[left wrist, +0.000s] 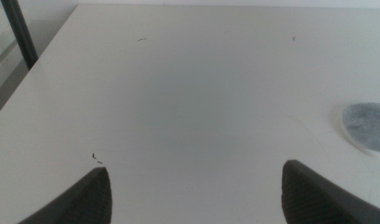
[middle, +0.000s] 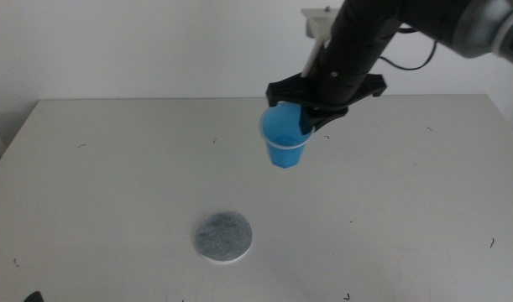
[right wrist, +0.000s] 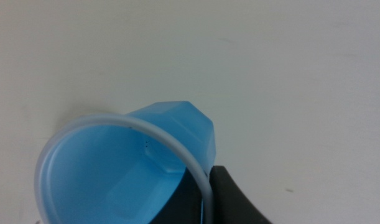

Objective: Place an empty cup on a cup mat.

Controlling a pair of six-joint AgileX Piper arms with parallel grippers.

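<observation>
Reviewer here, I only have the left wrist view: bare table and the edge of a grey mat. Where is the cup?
Observer: The right gripper holds the cup by its rim, in the air beyond the mat.
Operator: Is it upright?
Observer: Tilted; its blue inside shows and looks empty.
Operator: Anything on the mat?
Observer: No, its grey top is bare.
Operator: And my arm?
Observer: Almost out of the middle view, jaws open.
</observation>
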